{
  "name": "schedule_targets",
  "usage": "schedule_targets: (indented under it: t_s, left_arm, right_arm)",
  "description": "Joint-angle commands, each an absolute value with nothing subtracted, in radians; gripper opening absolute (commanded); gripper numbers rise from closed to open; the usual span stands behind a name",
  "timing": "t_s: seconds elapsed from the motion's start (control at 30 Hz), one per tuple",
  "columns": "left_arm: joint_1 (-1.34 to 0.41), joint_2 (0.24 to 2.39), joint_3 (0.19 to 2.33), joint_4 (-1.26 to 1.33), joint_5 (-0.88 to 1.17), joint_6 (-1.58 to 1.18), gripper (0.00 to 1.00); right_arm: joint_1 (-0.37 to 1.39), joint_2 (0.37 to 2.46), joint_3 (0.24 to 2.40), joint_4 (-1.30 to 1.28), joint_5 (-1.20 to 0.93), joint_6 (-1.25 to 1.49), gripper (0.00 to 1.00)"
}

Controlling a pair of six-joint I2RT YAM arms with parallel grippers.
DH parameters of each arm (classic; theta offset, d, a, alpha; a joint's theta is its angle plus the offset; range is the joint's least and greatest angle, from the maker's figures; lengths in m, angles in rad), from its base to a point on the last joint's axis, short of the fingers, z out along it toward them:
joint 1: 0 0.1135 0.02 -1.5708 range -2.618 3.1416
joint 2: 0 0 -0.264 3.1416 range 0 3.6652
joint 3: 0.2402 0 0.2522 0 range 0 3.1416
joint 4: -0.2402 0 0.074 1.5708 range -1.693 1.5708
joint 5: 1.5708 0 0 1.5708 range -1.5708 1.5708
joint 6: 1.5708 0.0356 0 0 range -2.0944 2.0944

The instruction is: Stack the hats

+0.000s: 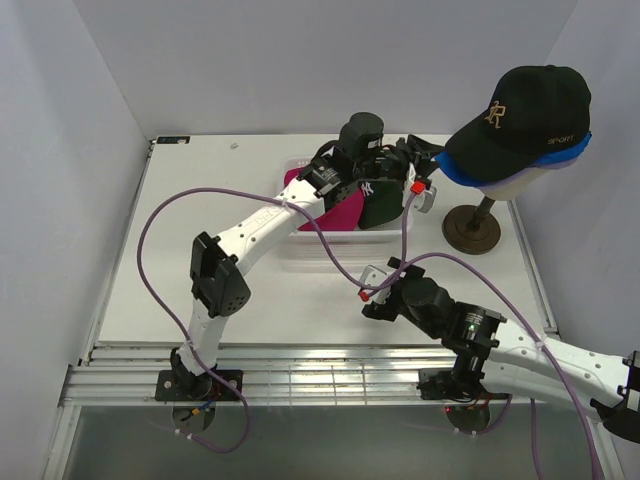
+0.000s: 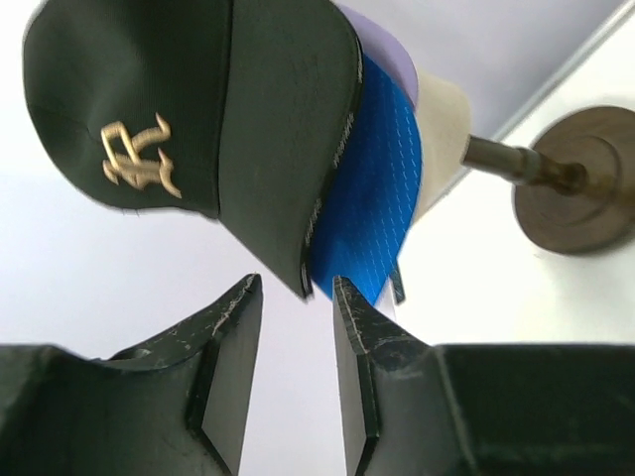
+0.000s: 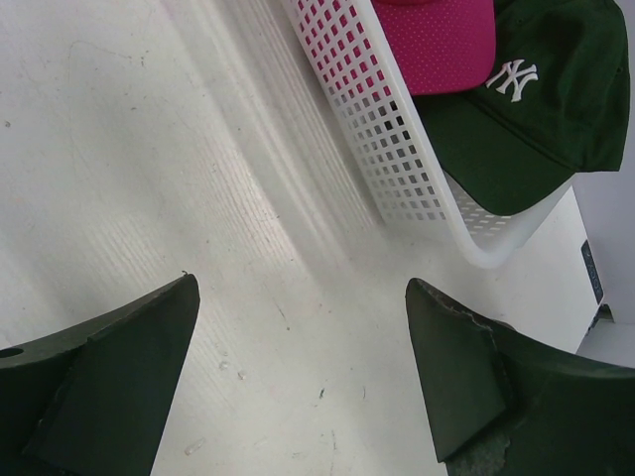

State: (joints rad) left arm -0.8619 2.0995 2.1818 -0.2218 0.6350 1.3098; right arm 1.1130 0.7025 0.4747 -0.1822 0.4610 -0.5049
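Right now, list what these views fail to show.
- Lavender cap: left wrist view, only a sliver past the blue cap and black cap; top view, cannot pick it out.
- Magenta cap and green cap: right wrist view, the frame edge crops them; top view, the left arm covers much of both.
- Head: caps cover most of it in both views.
- Basket: cropped in the right wrist view; mostly under the arm from the top.

- Black fabric baseball cap with gold emblem (image 1: 525, 110): top of a stack raised above the far right corner of the bench (image 1: 200, 270), brim pointing left.
- Bright blue fabric cap (image 1: 458, 172): directly beneath, brim edge peeking out.
- Lavender fabric cap (image 2: 392, 55): underneath, only a sliver visible.
- Magenta fabric cap (image 1: 338, 214) and dark green fabric cap with white NY (image 1: 380, 205): touching, mid far edge, green on the right.
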Motion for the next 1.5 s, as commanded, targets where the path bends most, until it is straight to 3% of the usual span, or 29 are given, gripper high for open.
schedule_targets:
  t_s: [0.0,0.33,0.47,0.6,0.87,1.03,1.27,1.37,1.47]
  left_arm:
    - [-0.825,1.938,2.132,-0.287,0.595,1.252,0.46]
    - [-0.629,1.698,1.875,-0.446,0.327,0.836,0.65]
    - [-0.468,1.732,1.826,-0.538,0.287,0.626,0.73]
    - [-0.436,1.789,1.743,-0.517,0.215,0.496,0.83]
    - [-0.428,1.805,1.585,-0.393,0.21,0.289,0.79]
    - [-0.428,1.792,1.462,-0.293,0.1,0.271,0.78]
    - [-0.433,1.841,1.451,-0.29,0.081,0.245,0.78]
    - [-0.436,1.851,1.451,-0.282,0.127,0.238,0.71]
    - [-0.449,1.859,1.457,-0.278,0.144,0.236,0.57]
  right_arm:
    - [1.115,0.706,0.482,-0.147,0.449,-0.5,0.89]
    - [1.114,0.782,0.551,-0.164,0.442,-0.472,0.89]
    - [1.112,0.795,0.584,-0.167,0.434,-0.468,0.89]
    - [1.112,0.799,0.601,-0.17,0.43,-0.46,0.89]
    - [1.111,0.848,0.646,-0.209,0.429,-0.43,0.9]
    - [1.111,0.88,0.653,-0.207,0.422,-0.426,0.9]
    - [1.111,0.902,0.646,-0.206,0.423,-0.437,0.9]
    - [1.111,0.894,0.64,-0.206,0.425,-0.442,0.9]
    - [1.109,0.885,0.629,-0.206,0.433,-0.448,0.9]
